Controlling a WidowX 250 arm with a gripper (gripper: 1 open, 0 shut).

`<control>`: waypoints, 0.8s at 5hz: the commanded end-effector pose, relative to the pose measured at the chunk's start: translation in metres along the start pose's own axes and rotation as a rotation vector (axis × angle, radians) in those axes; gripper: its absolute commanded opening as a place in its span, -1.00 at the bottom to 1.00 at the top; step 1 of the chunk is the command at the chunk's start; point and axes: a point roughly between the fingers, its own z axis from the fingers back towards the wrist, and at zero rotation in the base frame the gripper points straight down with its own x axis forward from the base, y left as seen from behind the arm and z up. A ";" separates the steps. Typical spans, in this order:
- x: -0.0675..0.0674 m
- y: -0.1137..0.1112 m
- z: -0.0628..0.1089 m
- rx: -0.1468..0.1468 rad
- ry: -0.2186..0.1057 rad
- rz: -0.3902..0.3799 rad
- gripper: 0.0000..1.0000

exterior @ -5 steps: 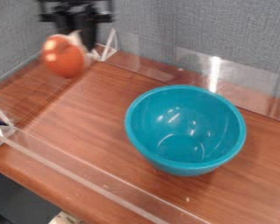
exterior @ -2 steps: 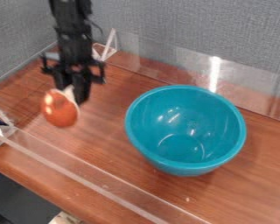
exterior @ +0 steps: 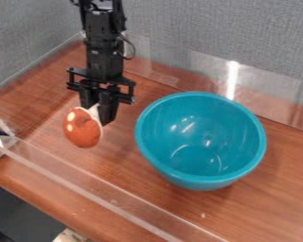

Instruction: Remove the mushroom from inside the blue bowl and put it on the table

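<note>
Between the jaws (exterior: 101, 115), which are pinching tight from above, the mushroom (exterior: 82, 127) is hanging just below and a little to the camera-left of the fingertips, its reddish-orange cap bulging out; the stem is not showing clearly. It is looking small, light and rigid, with a smooth rounded cap that is likely offering a slippery hold, so the narrower top or stem is seeming the safer place to take it. Directly beneath the jaws, bare worktop (exterior: 53, 175) is lying open for the set-down. Off to the camera-right, close beside them, the blue bowl (exterior: 200, 140) is sitting empty and glossy. Farther out, low clear acrylic walls (exterior: 79, 180) are edging the worktop, none blocking a straight descent.
</note>
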 end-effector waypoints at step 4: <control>0.000 0.009 0.038 0.016 -0.110 -0.008 -1.00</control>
